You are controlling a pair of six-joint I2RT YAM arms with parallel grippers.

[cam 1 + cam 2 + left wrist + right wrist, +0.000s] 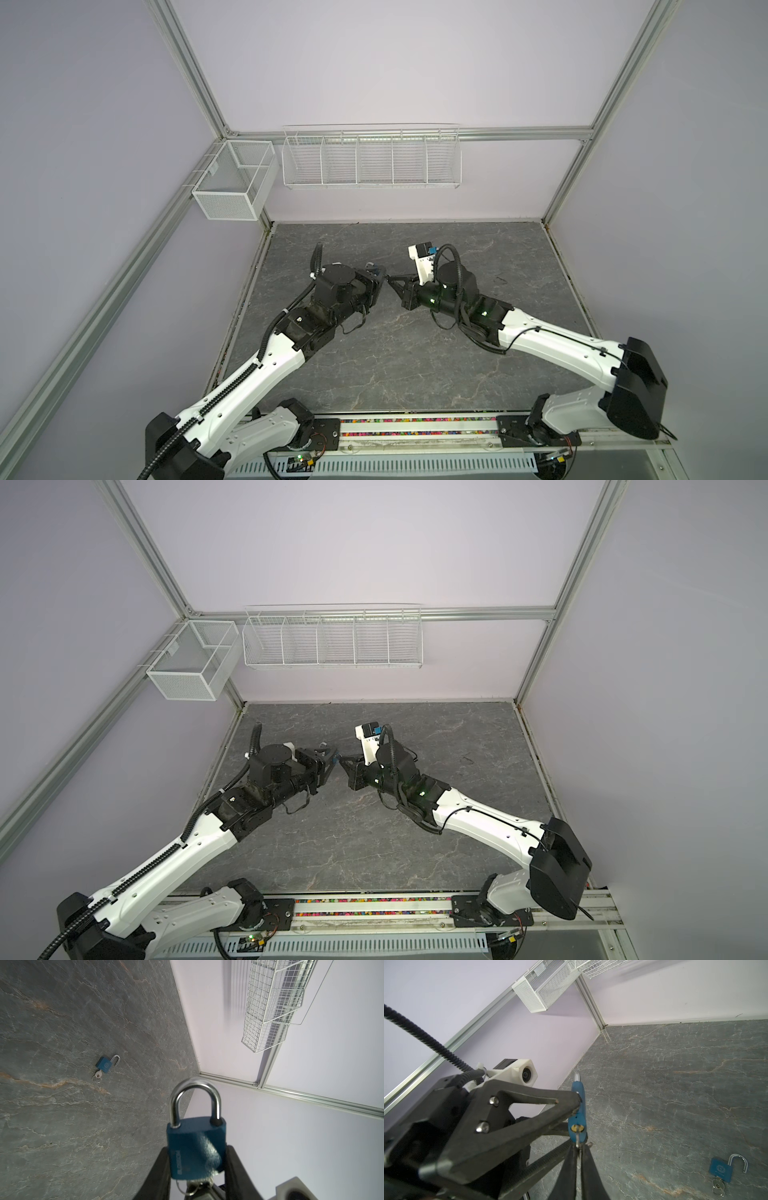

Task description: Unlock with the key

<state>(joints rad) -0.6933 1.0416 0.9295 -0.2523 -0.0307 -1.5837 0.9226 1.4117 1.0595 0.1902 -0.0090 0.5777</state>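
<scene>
My left gripper (197, 1159) is shut on the body of a blue padlock (195, 1147), held in the air above the table. Both legs of its silver shackle (194, 1101) sit in the body. The right wrist view shows the padlock (578, 1113) edge on, with the key (577, 1138) in its brass keyhole. My right gripper (578, 1148) is shut on the key's head. A key ring (180, 1186) hangs below the lock. In both top views the left gripper (379, 277) and right gripper (390, 281) meet tip to tip over the middle of the table.
A second blue padlock (105, 1065) lies on the grey stone table (395, 365) with its shackle swung open and a key in it; it also shows as the open padlock (720, 1169). A white mesh box (232, 183) hangs on the left wall and a wire rack (370, 158) on the back wall.
</scene>
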